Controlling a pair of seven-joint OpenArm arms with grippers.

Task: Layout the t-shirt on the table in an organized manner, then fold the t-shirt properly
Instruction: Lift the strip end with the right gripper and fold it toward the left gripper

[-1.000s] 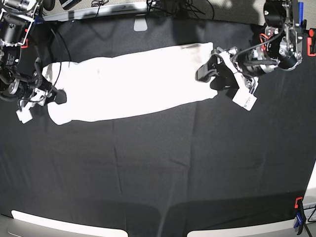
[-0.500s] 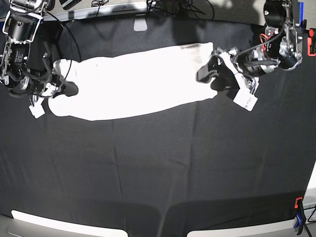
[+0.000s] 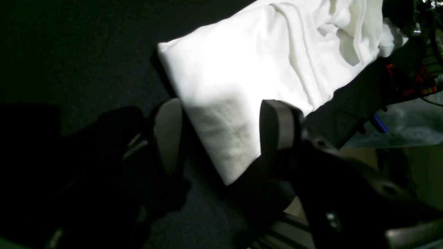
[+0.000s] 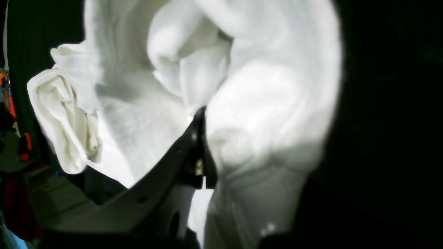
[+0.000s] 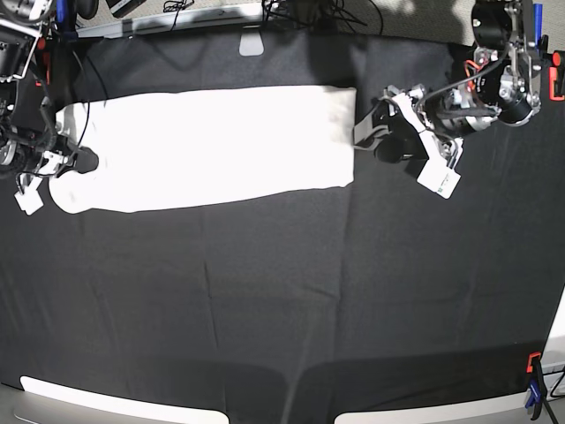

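**Shirt stretched long between my two claws**

Left arm first: it reaches in from the far right side of the base view, wrist bent down toward the table [image 5: 265, 291], and my left claw [image 5: 369, 132] sits right at the shirt's right-hand end. From the wrist camera I see both fingers [image 3: 277, 128] spread wide, the shirt [image 3: 256, 76] lying on the table in the gap between them. The cloth's corner pokes toward my palm, but neither pad presses it. So this claw is released, hovering well above the edge and not gripping.

Now my right arm: it hangs at the far left edge of the base view, elbow tucked, with the right claw [image 5: 75, 163] down at the shirt's left end. The wrist view there is filled with bunched white cloth [image 4: 145, 103], and one dark finger [image 4: 193, 138] cuts across it with folds pushed up on both sides. The fingertips are buried in fabric, and this claw is clenched on the shirt.

Farther out, the count: one shirt [image 5: 207, 146], showing plain white, lying as a long band across the far half of the black table. Two claws, one at each end. One red clamp [image 5: 533, 362] sits at the table's near right corner.
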